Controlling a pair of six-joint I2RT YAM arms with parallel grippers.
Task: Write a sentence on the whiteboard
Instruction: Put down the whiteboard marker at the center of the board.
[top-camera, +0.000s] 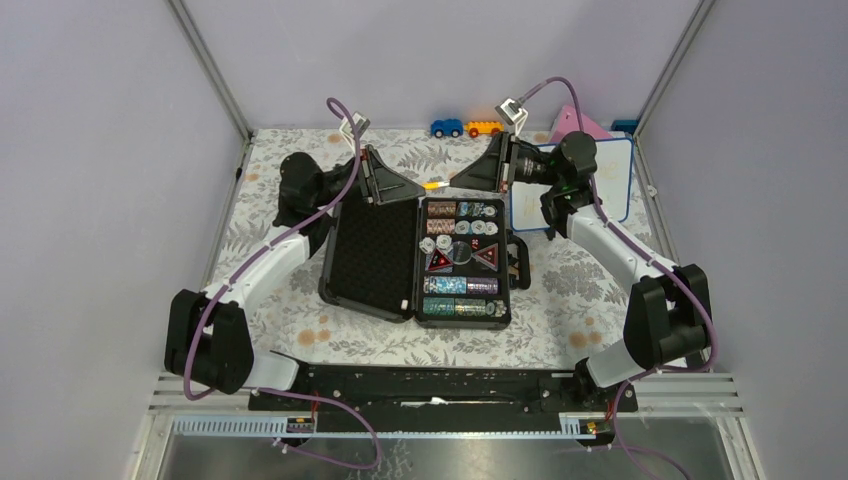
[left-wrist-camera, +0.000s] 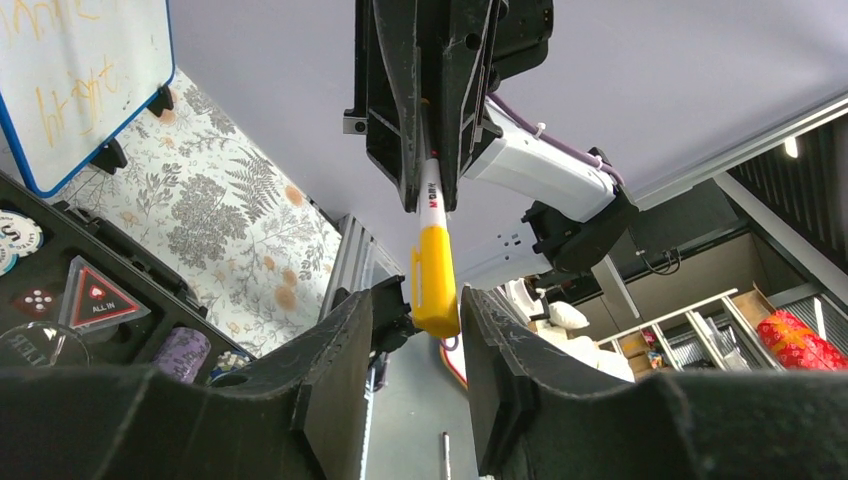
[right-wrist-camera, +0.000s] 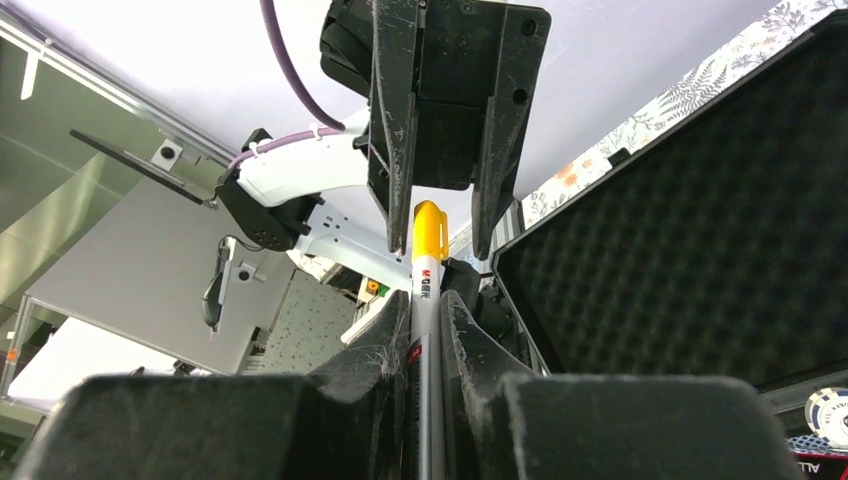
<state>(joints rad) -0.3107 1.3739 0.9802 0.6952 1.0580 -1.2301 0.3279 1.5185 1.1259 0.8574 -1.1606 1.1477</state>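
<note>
The whiteboard (top-camera: 606, 183) with a thin blue frame stands at the back right, behind my right wrist. In the left wrist view it (left-wrist-camera: 85, 60) carries faint yellow-orange handwriting, the sentence (left-wrist-camera: 70, 100). My right gripper (top-camera: 458, 178) is shut on the white barrel of a marker (right-wrist-camera: 424, 300) and holds it level above the open case. The marker's yellow cap (top-camera: 435, 184) points at my left gripper (top-camera: 418, 190). My left gripper (left-wrist-camera: 418, 298) is open, with the yellow cap (left-wrist-camera: 436, 280) between its fingers and a gap showing on one side.
An open black case (top-camera: 420, 300) lies mid-table, with poker chips in its right half (top-camera: 460, 262) and a foam lid (top-camera: 368, 250) on its left. A blue toy car (top-camera: 446, 127), an orange toy car (top-camera: 484, 128) and a pink wedge (top-camera: 582, 124) sit along the back edge.
</note>
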